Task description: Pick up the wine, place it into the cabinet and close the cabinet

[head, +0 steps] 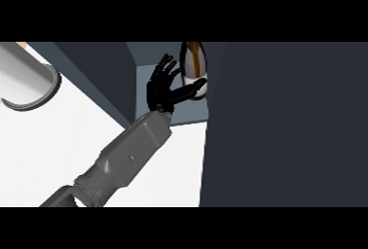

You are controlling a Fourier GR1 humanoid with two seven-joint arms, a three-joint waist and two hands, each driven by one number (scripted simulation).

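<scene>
Your hand [164, 87] is inside the cabinet [165, 58] opening, fingers spread and partly bent, thumb stretched toward the wine [194, 68] and touching its lower part. It is your left arm. The wine stands upright in the cabinet, just right of the hand, against the dark door [287, 126]. A grey cylinder [25, 80] lies on the white table [50, 146], far left.

The wine [193, 68] stands inside the cabinet [287, 121], the robot hand [164, 87] just left of it.
</scene>
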